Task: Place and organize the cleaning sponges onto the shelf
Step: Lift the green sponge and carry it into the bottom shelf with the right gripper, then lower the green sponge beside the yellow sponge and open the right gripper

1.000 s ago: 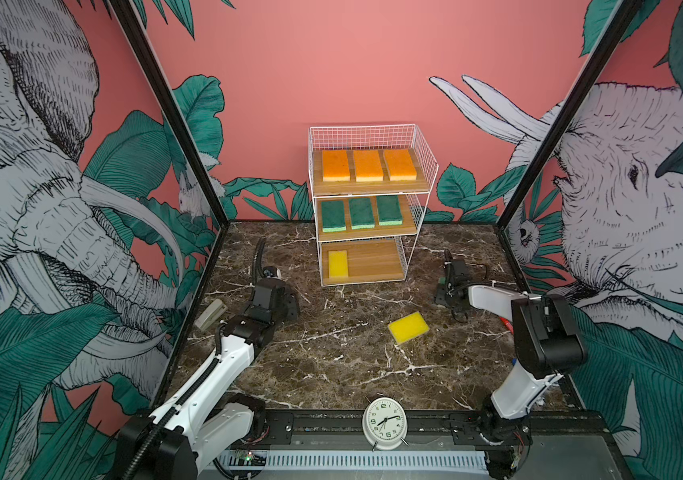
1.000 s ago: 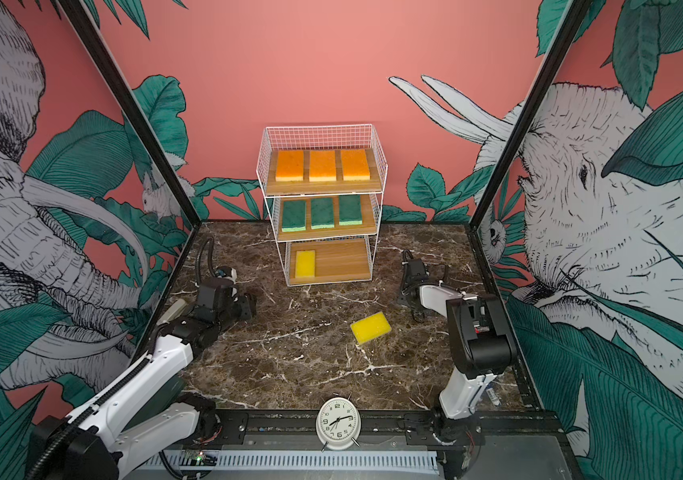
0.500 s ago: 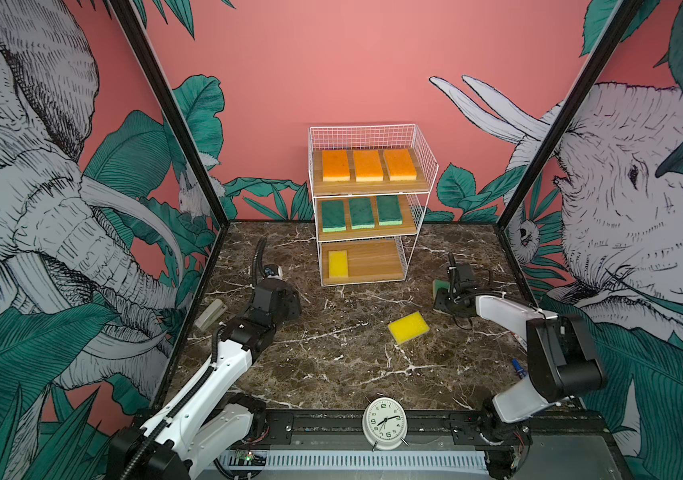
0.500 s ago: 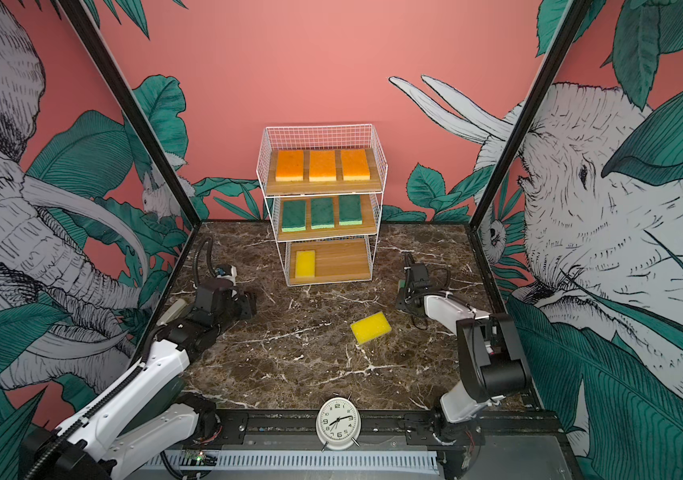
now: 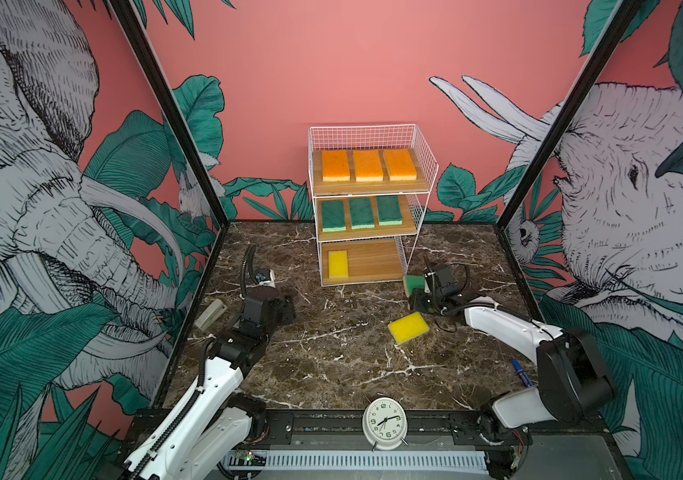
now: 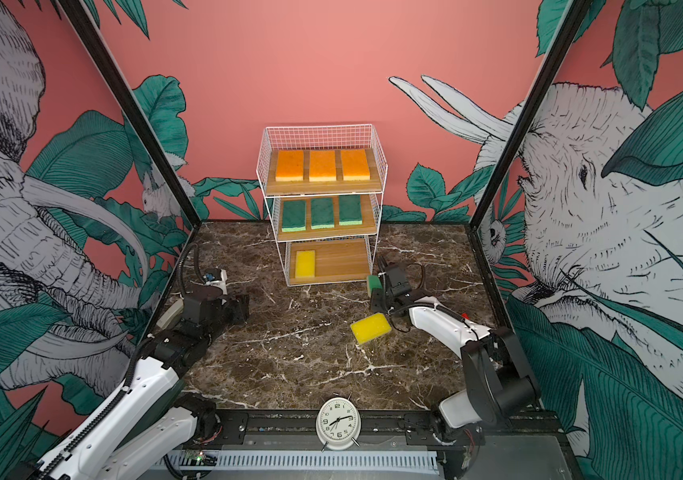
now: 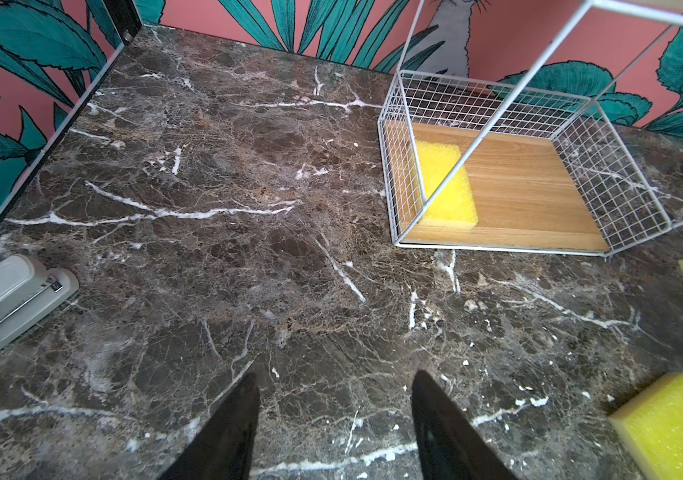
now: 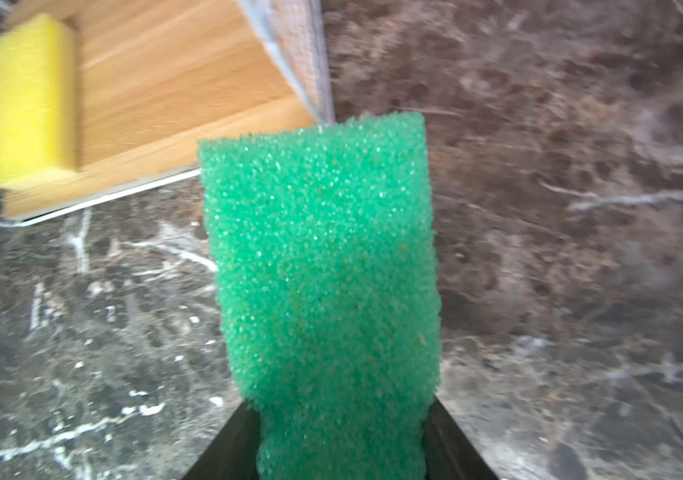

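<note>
The shelf [image 5: 373, 259] [image 6: 339, 259] stands at the back middle. Three orange sponges [image 5: 368, 165] lie on its top tier, three dark green ones [image 5: 361, 213] on the middle tier, and one yellow sponge [image 5: 338, 263] [image 7: 445, 185] at the left of the bottom board. My right gripper [image 8: 341, 411] [image 5: 422, 291] is shut on a green sponge [image 8: 323, 270] [image 5: 413, 284] [image 6: 373, 284], held just off the shelf's front right corner. A loose yellow sponge [image 5: 408, 327] [image 6: 371, 327] [image 7: 676, 424] lies on the table below it. My left gripper [image 7: 333, 415] [image 5: 285, 309] hangs open over bare marble.
A grey stapler [image 5: 210, 314] [image 7: 3, 299] lies by the left wall. A white alarm clock [image 5: 384, 423] stands at the front edge. A blue pen [image 5: 520, 371] lies near the right arm's base. Walls close in the table on three sides.
My right gripper has closed on the green sponge and carried it left toward the shelf's front right corner. The left arm has barely moved.
</note>
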